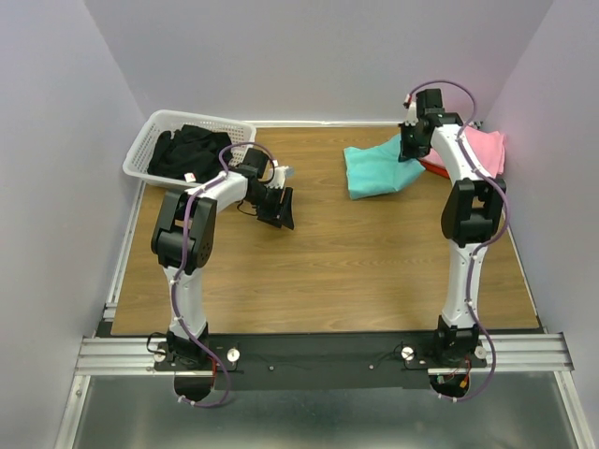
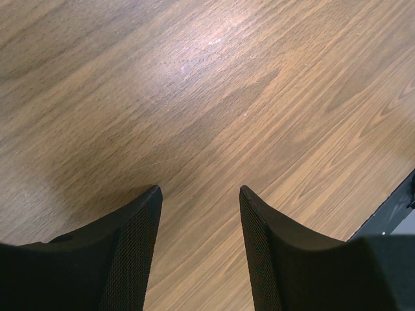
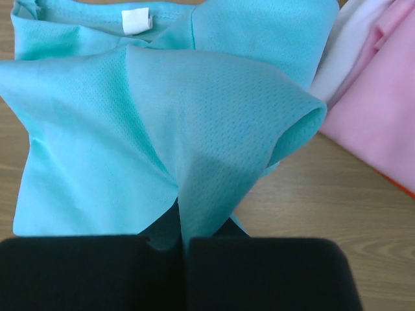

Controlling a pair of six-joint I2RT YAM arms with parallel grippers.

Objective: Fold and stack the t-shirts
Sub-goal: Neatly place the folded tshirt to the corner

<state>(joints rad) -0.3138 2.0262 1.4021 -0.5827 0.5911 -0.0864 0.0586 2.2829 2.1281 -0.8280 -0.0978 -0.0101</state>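
Our right gripper pinched the turquoise shirt; our left gripper hung spread above the table. A pink shirt lay just beside.

Wood-grain surface, brown planks pattern, mostly bare in the middle and bottom of the frame. Upper left: white slatted basket sits on it at the corner, dark clothes piled inside. Upper right of centre: turquoise t-shirt lies on the wood, folded, white neck label showing, one fold pulled up off the wood. Far upper right: pink t-shirt on the corner, just beside the turquoise one, with a red-orange t-shirt edge peeking from under it. Left wrist view: only bare wood with a pale sheen.
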